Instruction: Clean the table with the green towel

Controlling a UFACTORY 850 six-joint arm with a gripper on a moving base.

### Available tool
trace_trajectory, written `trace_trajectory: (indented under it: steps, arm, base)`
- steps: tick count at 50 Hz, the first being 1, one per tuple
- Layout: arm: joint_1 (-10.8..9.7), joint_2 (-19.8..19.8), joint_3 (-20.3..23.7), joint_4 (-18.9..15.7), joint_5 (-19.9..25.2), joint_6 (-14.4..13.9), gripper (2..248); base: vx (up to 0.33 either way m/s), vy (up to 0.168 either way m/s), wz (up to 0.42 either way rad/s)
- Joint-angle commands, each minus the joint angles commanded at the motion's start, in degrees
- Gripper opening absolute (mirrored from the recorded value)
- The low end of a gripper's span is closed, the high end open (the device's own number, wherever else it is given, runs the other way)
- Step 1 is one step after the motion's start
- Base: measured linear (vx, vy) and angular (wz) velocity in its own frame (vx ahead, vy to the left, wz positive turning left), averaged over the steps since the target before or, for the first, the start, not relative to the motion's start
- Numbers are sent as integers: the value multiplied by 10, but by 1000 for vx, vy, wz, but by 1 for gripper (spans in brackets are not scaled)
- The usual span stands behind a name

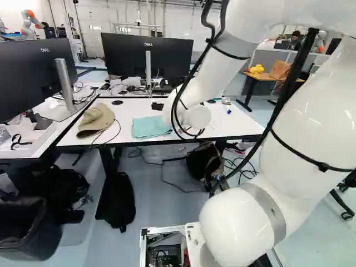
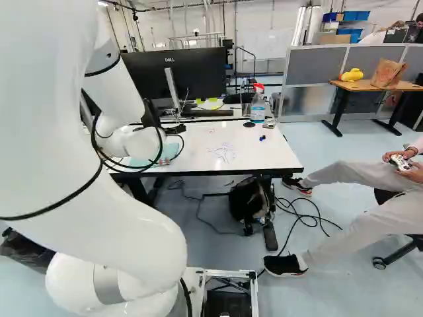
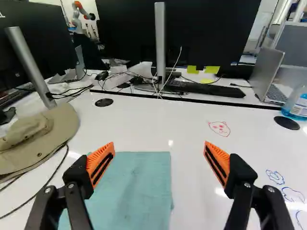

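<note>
The pincer (image 1: 157, 106) is released, its two orange-padded fingers spread wide with nothing gripped between them. The green towel (image 3: 139, 191) lies flat on the white surface (image 3: 187, 182), under the pincer, partly in the gap between the fingers and reaching beneath the finger nearer the hat (image 3: 53, 129). The red drawing (image 3: 219, 128) is ahead of the other finger.

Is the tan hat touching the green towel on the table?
Apart. In the left base view a strip of white tabletop shows between hat and towel; the wrist view shows the same gap.
</note>
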Motion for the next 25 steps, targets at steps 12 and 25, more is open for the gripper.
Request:
trace_trajectory:
  steps: [12,25]
  arm:
    - [22,-15,-15,9,-48,0,247]
    - [44,-36,-37,19,-102,0,247]
  base:
    - [0,0,0]
    - [0,0,0]
